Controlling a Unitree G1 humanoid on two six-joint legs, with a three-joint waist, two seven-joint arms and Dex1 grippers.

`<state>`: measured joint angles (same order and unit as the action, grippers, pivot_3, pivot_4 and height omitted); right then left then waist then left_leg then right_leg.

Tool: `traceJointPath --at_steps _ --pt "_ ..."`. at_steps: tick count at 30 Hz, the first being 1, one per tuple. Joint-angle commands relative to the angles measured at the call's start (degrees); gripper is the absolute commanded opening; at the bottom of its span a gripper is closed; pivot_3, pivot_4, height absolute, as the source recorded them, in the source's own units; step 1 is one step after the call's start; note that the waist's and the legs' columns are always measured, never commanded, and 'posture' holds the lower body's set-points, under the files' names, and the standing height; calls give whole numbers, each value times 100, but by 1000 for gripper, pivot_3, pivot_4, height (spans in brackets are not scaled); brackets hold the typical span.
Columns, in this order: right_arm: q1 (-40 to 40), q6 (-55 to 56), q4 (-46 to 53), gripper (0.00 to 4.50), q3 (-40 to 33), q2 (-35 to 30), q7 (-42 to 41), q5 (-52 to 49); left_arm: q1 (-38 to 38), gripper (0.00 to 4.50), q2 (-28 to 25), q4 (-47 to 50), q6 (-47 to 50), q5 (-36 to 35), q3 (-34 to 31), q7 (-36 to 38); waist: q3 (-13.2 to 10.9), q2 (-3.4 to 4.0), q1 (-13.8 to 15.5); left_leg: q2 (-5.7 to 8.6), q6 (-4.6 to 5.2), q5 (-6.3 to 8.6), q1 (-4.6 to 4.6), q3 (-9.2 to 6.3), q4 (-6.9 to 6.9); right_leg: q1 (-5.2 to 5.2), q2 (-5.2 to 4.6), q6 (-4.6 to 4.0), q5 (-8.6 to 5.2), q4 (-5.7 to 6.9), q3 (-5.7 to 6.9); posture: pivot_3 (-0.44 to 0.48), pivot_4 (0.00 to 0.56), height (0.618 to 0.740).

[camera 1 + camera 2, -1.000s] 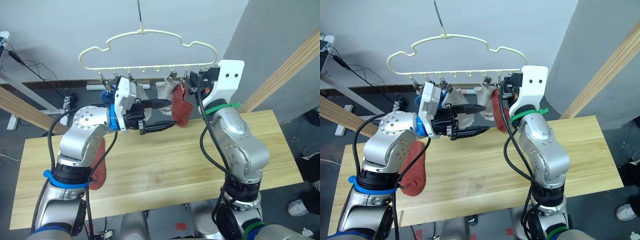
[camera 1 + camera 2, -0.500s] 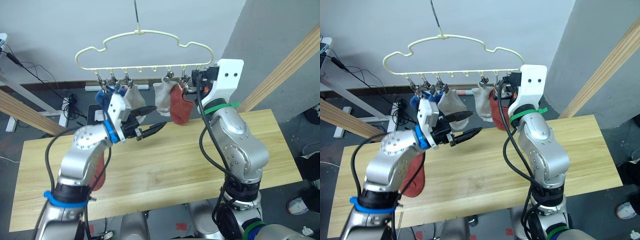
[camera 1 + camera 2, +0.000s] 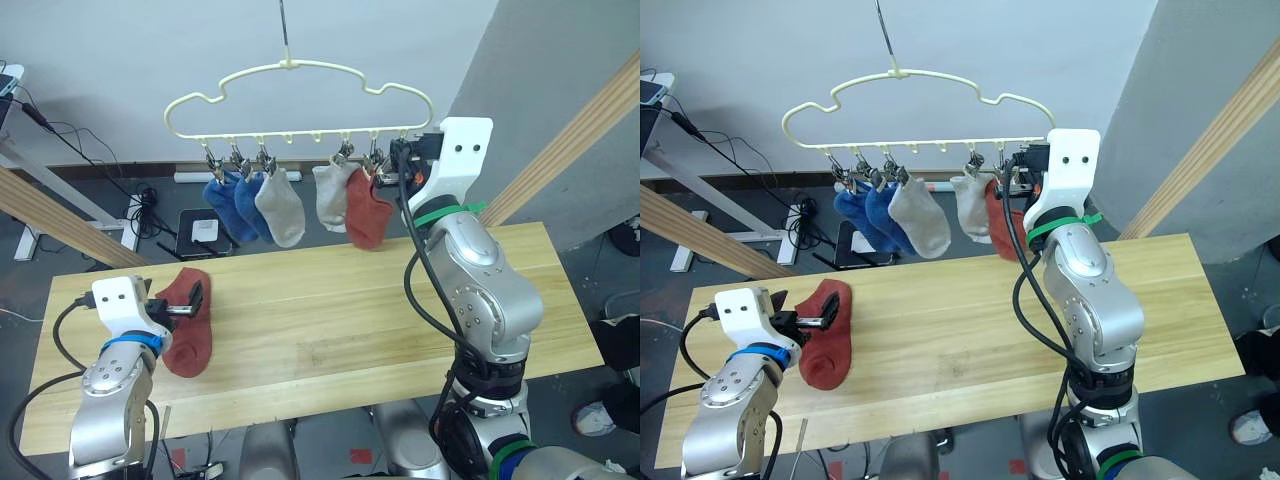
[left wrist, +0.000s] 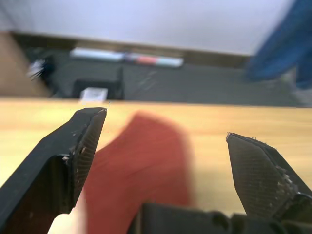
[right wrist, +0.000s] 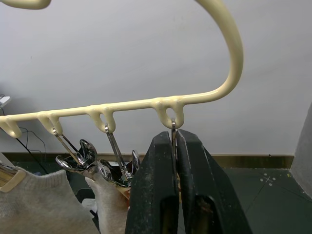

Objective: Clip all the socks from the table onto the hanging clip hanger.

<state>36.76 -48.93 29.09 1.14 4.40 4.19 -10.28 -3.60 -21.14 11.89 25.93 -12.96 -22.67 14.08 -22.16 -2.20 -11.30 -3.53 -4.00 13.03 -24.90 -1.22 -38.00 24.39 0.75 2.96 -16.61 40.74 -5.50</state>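
The cream clip hanger [image 3: 330,68] hangs above the table's far edge [image 3: 350,300]. Its clips hold two blue socks [image 3: 232,200], two grey socks [image 3: 282,205] and one rust-red sock [image 3: 368,210]. Another rust-red sock [image 3: 188,320] lies flat on the table at the left. My left gripper [image 3: 185,300] is open low over that sock's far end, and the sock [image 4: 141,165] lies between and beyond the fingers in the left wrist view. My right gripper [image 5: 174,146] is raised at the hanger's right end, shut on the last silver clip [image 5: 172,127].
Slanted wooden poles stand at the left [image 3: 60,215] and right [image 3: 580,130] of the table. Cables and a dark device [image 3: 200,232] lie on the floor behind it. The table's middle and right are bare wood.
My left arm has dropped from in front of the hanger down to the table's left side, gripper still open, now at the red sock. The right gripper stays on the clip.
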Motion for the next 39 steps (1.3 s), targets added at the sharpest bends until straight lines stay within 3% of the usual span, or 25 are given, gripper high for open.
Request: traceJointPath --at_steps 1,7,16,20,28,30,33,36,39 --pt "90 77 120 0 -21 5 -49 -57 149 4479 6 -306 149 -201 -16 92 1 -2 3 0 0 0 0 -1 1 0 0 0 0 -1 2 -292 348 730" --pt "138 43 76 0 -7 -6 -122 -78 636 4479 25 -1039 458 -235 62 -59 4 -7 3 -1 -1 0 -1 0 4 1 3 0 0 -1 2 -298 348 730" --pt "138 -2 109 0 -21 -21 -143 -66 525 4479 51 -1173 681 -70 237 -322 7 -9 -9 -2 -1 0 4 -1 5 1 5 -1 0 2 -1 -309 344 730" --pt "134 -16 119 0 -31 -26 -156 -63 490 3683 -29 -1190 676 -28 343 -242 13 -7 -16 -2 -2 0 6 -1 5 1 5 -1 0 2 -3 -311 342 730" --pt "118 -30 141 0 -28 -31 -166 -69 461 1404 -109 -1216 626 37 401 -191 59 -2 -32 -2 -2 0 6 1 7 1 3 0 0 0 -4 -310 339 730" --pt "120 -32 141 0 -32 -38 -169 -68 463 871 -149 -1219 555 27 449 -59 60 -2 -41 -2 -2 0 6 3 7 1 4 0 0 0 -3 -310 339 730" --pt "131 -43 132 0 -49 -62 -185 -77 529 104 -452 -1176 140 -6 797 705 60 -1 -42 -1 -2 0 6 5 9 1 4 0 0 -2 -3 -310 341 730" --pt "153 -62 118 0 -83 -87 -200 -93 921 46 -964 -1269 -746 -31 1259 1941 60 0 -33 -2 -4 -1 4 6 11 2 3 0 0 -7 -1 -308 345 730" --pt "161 -74 118 0 -95 -109 -211 -95 1525 46 -1234 -1576 -1191 -197 1411 2730 59 0 10 -2 -7 -3 1 6 13 4 0 -1 0 -11 3 -309 347 730"
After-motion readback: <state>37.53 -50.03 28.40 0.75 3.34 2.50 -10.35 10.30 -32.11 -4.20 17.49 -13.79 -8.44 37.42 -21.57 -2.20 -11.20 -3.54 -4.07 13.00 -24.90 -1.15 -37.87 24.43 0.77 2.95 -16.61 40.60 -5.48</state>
